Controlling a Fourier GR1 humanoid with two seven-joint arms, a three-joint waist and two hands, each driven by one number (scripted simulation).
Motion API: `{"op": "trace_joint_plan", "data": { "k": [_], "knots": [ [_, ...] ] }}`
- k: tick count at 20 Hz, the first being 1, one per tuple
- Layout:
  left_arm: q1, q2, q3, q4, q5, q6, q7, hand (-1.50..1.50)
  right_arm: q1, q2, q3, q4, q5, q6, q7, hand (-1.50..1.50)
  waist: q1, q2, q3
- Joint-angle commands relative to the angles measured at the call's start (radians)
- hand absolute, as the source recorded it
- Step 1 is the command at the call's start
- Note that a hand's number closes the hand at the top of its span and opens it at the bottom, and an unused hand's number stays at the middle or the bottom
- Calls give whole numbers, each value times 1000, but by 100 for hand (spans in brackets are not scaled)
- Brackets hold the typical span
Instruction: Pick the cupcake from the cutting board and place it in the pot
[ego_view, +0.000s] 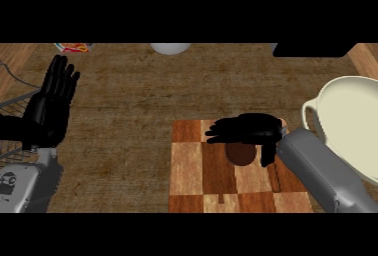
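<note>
A checkered wooden cutting board (188, 170) lies at the lower middle of the counter. On it sits the cupcake (239, 153), a dark brown rounded shape partly hidden under my right hand (247, 130). That hand hovers over the board with its fingers stretched leftward and the thumb pointing down just right of the cupcake; the fingers are not closed round it. The cream pot (347, 115) stands at the right edge, right beside the board. My left hand (52, 102) rests open at the far left, fingers up.
A wire rack (15, 102) shows at the left edge behind the left hand. A white rounded object (170, 48), a red-and-yellow packet (74, 47) and a black block (310, 49) line the counter's far edge. Brown counter lies between board and left hand.
</note>
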Motion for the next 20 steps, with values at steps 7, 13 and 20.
{"op": "trace_joint_plan", "data": {
  "k": [7, 13, 20],
  "knots": [
    [-44, -33, -5, -2, -43, 13, 46, 0, 27, 70, 41, 45, 120, -47, -143, 150, 0, 3, 2],
    [-3, -20, 35, -24, -24, -17, 30, 0, 96, 106, 26, -52, 127, -92, -135, 150, -4, 0, 2],
    [56, -65, 13, -10, -62, -25, -52, 0, 144, 61, -53, -136, 131, -126, -124, 150, -9, 0, 1]
  ]
}}
